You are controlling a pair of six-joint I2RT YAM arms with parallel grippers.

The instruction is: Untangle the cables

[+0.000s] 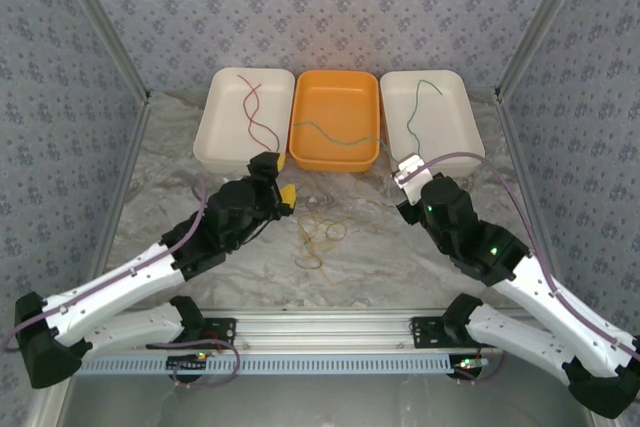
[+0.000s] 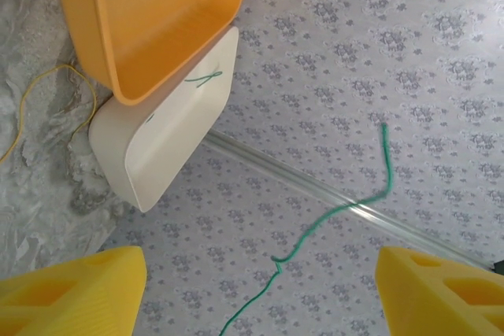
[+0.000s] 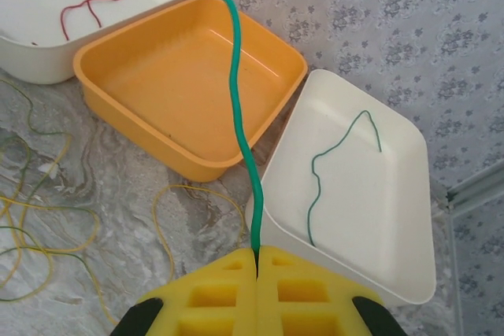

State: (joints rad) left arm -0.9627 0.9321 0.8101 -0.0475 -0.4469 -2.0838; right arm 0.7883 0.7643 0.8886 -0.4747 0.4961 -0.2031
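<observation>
My right gripper (image 1: 408, 172) (image 3: 257, 256) is shut on one end of a green cable (image 1: 340, 135) (image 3: 234, 76), which rises from the pads and stretches over the orange tray (image 1: 336, 161). My left gripper (image 1: 283, 187) (image 2: 260, 297) is open, its yellow fingers (image 2: 75, 293) wide apart. That green cable (image 2: 331, 210) runs beyond them; no contact shows. A loose tangle of yellow and green cables (image 1: 322, 232) (image 3: 47, 218) lies on the table between the arms. A dark red cable (image 1: 252, 107) lies in the left white tray (image 1: 212, 142). Another green cable (image 1: 420, 102) (image 3: 331, 163) lies in the right white tray (image 1: 466, 132).
The three trays stand side by side against the back wall. Patterned walls and metal frame posts (image 1: 120, 57) close in the left, right and back. The arms' bases sit on the rail (image 1: 320, 332) at the near edge.
</observation>
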